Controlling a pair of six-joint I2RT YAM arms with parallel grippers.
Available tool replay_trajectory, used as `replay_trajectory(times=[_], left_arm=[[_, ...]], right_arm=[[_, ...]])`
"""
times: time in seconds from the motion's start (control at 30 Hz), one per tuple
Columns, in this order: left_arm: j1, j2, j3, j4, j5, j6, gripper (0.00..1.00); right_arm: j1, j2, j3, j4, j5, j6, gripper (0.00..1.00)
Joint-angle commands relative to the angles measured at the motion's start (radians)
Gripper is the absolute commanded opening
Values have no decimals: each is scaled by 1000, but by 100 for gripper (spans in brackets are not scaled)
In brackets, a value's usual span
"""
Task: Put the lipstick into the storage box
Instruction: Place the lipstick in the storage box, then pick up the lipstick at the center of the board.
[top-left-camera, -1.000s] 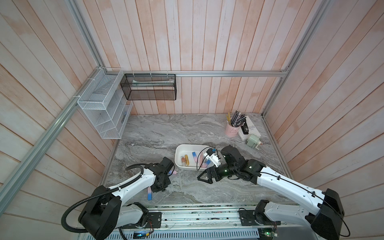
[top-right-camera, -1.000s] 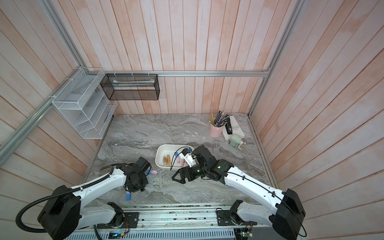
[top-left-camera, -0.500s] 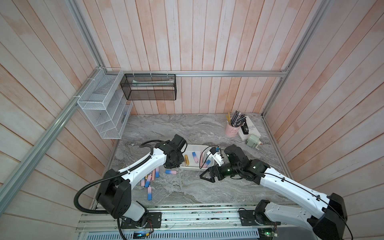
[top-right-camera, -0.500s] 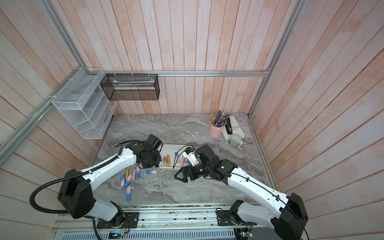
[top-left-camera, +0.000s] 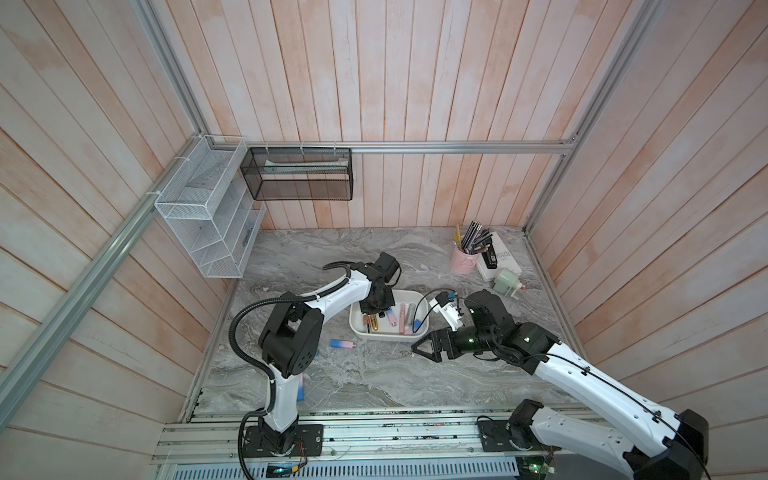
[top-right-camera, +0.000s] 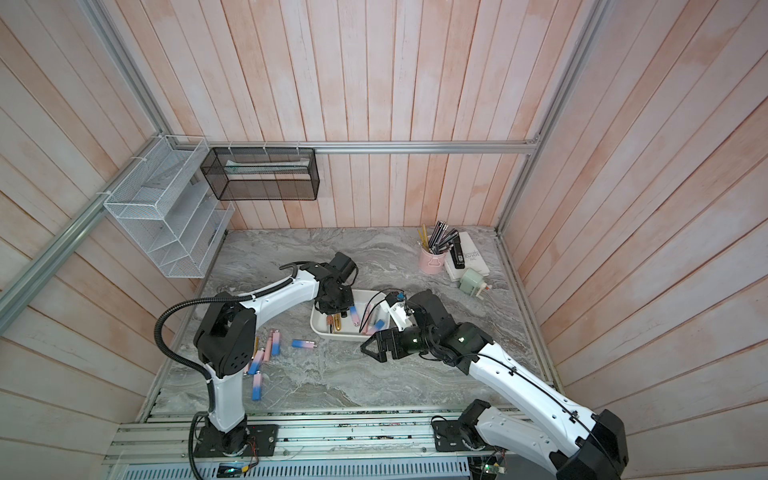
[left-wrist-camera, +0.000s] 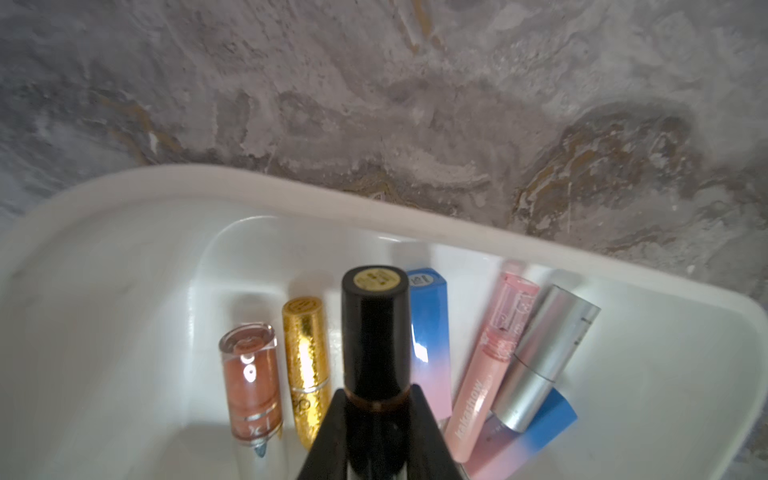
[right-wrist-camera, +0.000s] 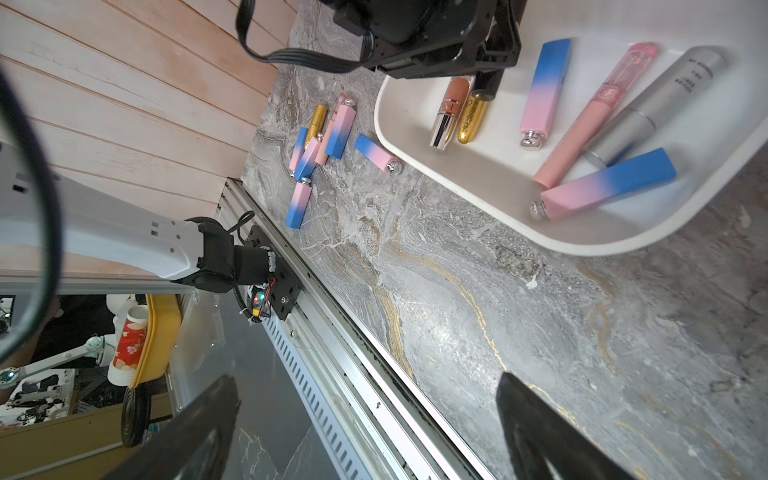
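Swung over storage box (top-left-camera: 386, 336), left end effector (top-left-camera: 375, 311) hides base of black lipstick (left-wrist-camera: 376, 332).

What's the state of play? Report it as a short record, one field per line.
left end effector: shut on the black lipstick, held above the storage box
right end effector: open, empty, over the table beside the box
in the box: six tubes lying inside
on the table: one blue-pink lipstick near the box; a cluster of lipsticks beside the left arm
task: held lipstick not yet released
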Motion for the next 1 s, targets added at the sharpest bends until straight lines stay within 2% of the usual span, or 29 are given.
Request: replay_trajectory(times=[0.0,0.03,0.1,0.2,0.33,0.43,0.53,0.77,0.97], left_arm=[[-11,31,35,19,32,32,18],[-12,38,39,19,34,34,20],[-15,48,47,15,35,41,33],[-19,44,63,6,27,49,44],[-22,3,80,-21,4,50,49],[-20,-83,52,-47,-40,39,50],[-1,-207,-45,-60,-81,18,52],[128,-496,-444,-35,-130,-52,55],[197,-625,-661,-34,-189,-116,55]], right_arm=[[-15,-22,-18,-47,17,10,98],[-17,-25,-19,-50,17,10,98],[-23,-29,-21,-54,15,10,98],[-29,-26,-23,-54,6,9,98],[-37,-8,-13,-54,-7,-8,98],[-42,18,4,-50,-22,-28,98],[-43,50,26,-44,-40,-55,98],[-45,126,95,-41,-74,-118,98],[-45,146,109,-50,-101,-155,98]])
